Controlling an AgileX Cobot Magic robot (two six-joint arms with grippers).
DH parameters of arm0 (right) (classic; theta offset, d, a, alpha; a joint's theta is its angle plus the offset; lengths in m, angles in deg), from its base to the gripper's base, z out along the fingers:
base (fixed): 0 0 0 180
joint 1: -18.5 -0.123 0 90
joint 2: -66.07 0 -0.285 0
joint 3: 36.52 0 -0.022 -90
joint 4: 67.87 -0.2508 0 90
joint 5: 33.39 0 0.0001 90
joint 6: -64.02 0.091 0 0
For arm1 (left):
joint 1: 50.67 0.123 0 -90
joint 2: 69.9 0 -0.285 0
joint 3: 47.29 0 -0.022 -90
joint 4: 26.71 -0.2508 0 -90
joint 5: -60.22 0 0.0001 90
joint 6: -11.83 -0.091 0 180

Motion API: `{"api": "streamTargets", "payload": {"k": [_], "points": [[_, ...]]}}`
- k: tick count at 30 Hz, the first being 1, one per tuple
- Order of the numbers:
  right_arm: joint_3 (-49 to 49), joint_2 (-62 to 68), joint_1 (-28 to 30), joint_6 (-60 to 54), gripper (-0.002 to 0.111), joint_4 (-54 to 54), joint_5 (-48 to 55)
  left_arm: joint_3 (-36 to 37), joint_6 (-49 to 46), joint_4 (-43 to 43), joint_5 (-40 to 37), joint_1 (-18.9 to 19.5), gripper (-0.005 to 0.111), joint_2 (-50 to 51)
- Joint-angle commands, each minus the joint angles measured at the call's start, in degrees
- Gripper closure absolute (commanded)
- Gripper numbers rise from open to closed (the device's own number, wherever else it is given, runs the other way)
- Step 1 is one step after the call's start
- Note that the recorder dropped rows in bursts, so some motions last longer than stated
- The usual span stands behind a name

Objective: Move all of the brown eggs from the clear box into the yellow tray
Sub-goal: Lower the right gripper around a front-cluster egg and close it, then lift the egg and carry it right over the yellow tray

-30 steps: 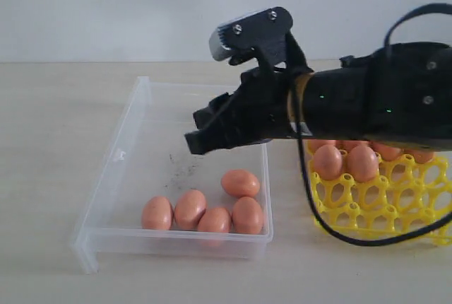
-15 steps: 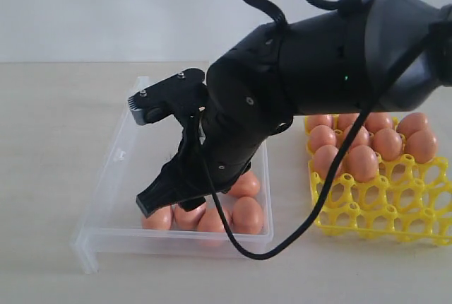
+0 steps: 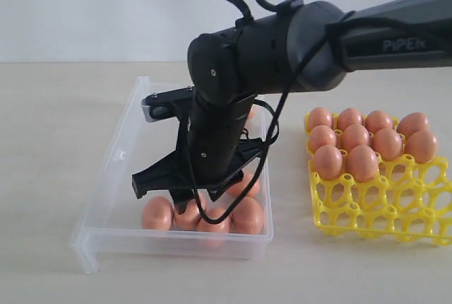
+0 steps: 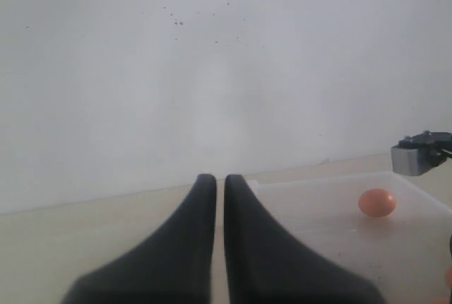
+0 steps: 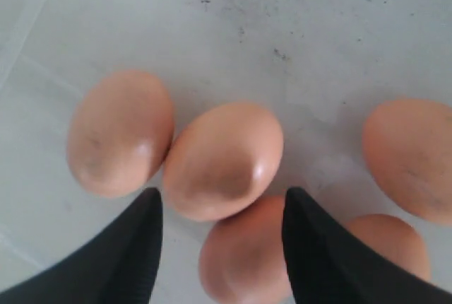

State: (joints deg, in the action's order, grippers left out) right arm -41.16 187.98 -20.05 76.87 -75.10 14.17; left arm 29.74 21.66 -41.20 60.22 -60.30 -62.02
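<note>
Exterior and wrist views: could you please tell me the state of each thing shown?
right gripper: open, jaws low over the brown eggs, gripping none.
left gripper: shut, empty.
clear box: holds at least five brown eggs.
yellow tray: partly filled; front cups empty.

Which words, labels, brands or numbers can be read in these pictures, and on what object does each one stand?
"PiPER": pale letters on the dark right arm, seen in the exterior view.
No other text can be read. The clear box, the yellow tray and the brown eggs carry no writing. The dark specks on the box floor are dirt marks, not letters.
</note>
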Motion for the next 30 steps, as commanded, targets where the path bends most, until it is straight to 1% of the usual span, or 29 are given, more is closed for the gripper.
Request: {"api": "streamTargets", "payload": {"k": [1, 7, 13, 21, 22, 23, 25, 27, 30], "points": [[-4.45, 2.7, 0.27, 1.15, 0.062, 0.24, 1.96, 0.19, -0.08, 0.09, 0.0, -0.31, 0.103, -0.1], [-5.73, 4.21, 1.34, 5.09, 0.062, -1.13, 0.62, 0.19, -0.08, 0.09, 0.0, -0.31, 0.103, -0.1], [-5.73, 6.49, 1.34, 5.24, 0.062, -4.68, 0.52, 0.19, -0.08, 0.09, 0.0, -0.31, 0.103, -0.1], [-5.73, 8.36, 1.34, 5.24, 0.063, -5.13, -1.07, 0.19, -0.08, 0.09, 0.0, -1.06, 0.103, -0.1], [-5.73, 8.36, 1.34, 5.24, 0.065, -5.13, -0.58, 0.19, -0.08, 0.09, 0.0, -1.06, 0.103, -0.1], [-5.73, 8.36, 1.34, 5.0, 0.07, -4.75, -0.12, 0.19, -0.08, 0.09, 0.0, -1.06, 0.103, -0.1], [-5.73, 8.36, 1.34, 3.56, 0.087, -3.83, 0.04, 0.19, -0.08, 0.09, 0.0, -1.06, 0.103, -0.1], [-5.73, 8.36, 1.34, 1.3, 0.109, -3.59, -0.74, 0.19, -0.08, 0.09, 0.0, -1.06, 0.103, -0.1], [-5.73, 8.36, 1.34, -4.81, 0.108, -3.57, -4.89, 0.19, -0.08, 0.09, 0.0, -1.06, 0.103, -0.1]]}}
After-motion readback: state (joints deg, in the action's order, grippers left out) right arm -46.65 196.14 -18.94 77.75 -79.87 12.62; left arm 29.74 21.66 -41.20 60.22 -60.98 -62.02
